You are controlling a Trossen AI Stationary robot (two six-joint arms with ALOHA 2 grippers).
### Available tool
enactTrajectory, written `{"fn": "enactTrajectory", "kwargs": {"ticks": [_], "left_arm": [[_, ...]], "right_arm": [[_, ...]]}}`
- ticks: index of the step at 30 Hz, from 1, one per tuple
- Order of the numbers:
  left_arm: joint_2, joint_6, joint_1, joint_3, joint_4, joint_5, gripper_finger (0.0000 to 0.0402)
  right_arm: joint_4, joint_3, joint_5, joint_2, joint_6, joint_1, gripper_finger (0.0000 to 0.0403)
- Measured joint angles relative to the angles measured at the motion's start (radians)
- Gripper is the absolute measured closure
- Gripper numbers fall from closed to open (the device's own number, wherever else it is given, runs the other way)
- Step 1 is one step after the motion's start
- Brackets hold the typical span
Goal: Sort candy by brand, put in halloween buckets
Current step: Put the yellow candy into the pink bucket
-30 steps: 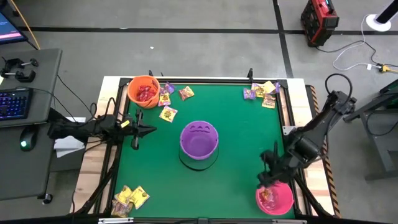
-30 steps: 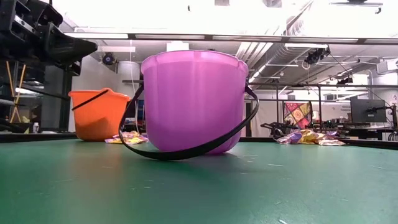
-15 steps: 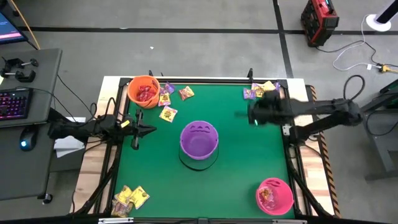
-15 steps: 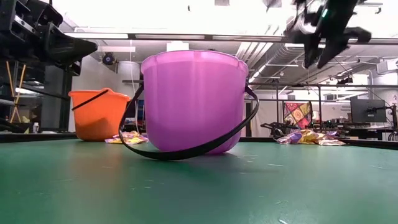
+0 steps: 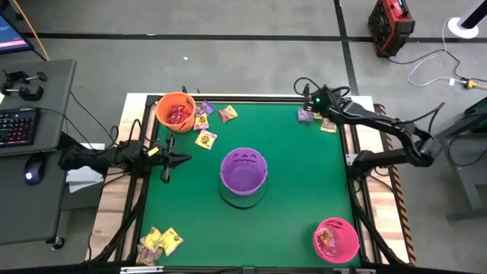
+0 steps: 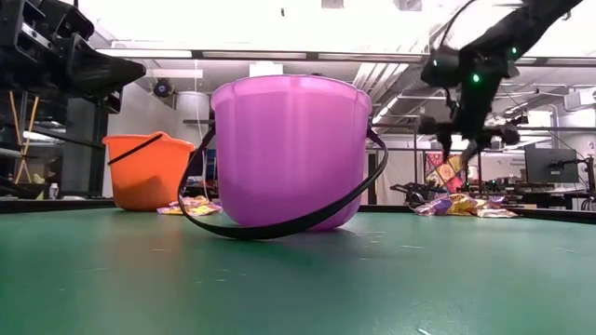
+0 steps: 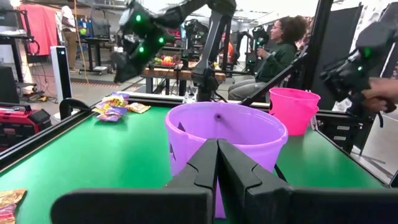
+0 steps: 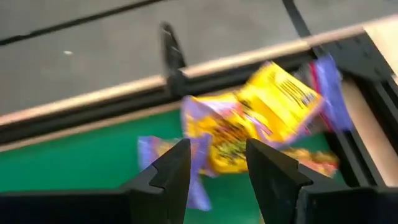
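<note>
Three buckets stand on the green table: orange (image 5: 176, 111) at the far left with red candy inside, purple (image 5: 243, 171) in the middle, pink (image 5: 335, 240) at the near right with candy inside. Candy packets lie beside the orange bucket (image 5: 205, 138), in the near left corner (image 5: 160, 241) and in the far right corner (image 5: 326, 118). My right gripper (image 5: 314, 101) hangs open above that far right pile (image 8: 261, 118), fingers pointing down (image 6: 458, 140). My left gripper (image 7: 217, 163) waits shut at the table's left edge (image 5: 166, 158), pointing at the purple bucket (image 7: 224, 134).
The purple bucket's black handle (image 6: 279, 228) lies down on the table in front of it. A black frame rail (image 8: 171, 59) runs along the far edge just behind the pile. A person sits beyond the table (image 7: 277, 46). Open green surface lies between the buckets.
My right gripper has left the pink bucket at the near right, swung up and along the right side toward the far edge, and now hangs lower over the candy pile in the far right corner. The buckets and candy have stayed put.
</note>
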Motion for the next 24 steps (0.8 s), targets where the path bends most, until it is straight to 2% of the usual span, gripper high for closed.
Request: {"fn": "enactTrajectory", "kwargs": {"ticks": [7, 12, 19, 24], "left_arm": [[0.0, 0.001, 0.0, 0.0, 0.0, 0.0, 0.0401], [0.0, 0.0, 0.0, 0.0, 0.0, 0.0, 0.0401], [0.0, 0.001, 0.0, 0.0, 0.0, 0.0, 0.0401], [0.0, 0.0, 0.0, 0.0, 0.0, 0.0, 0.0401]], "right_arm": [[-0.015, -0.091, 0.082, 0.022, 0.076, 0.009, 0.0254], [0.062, -0.133, 0.115, 0.058, 0.113, 0.011, 0.0254], [0.211, -0.137, 0.107, 0.197, 0.112, 0.002, 0.0254], [0.25, -0.126, 0.155, 0.269, 0.112, -0.015, 0.0254]]}}
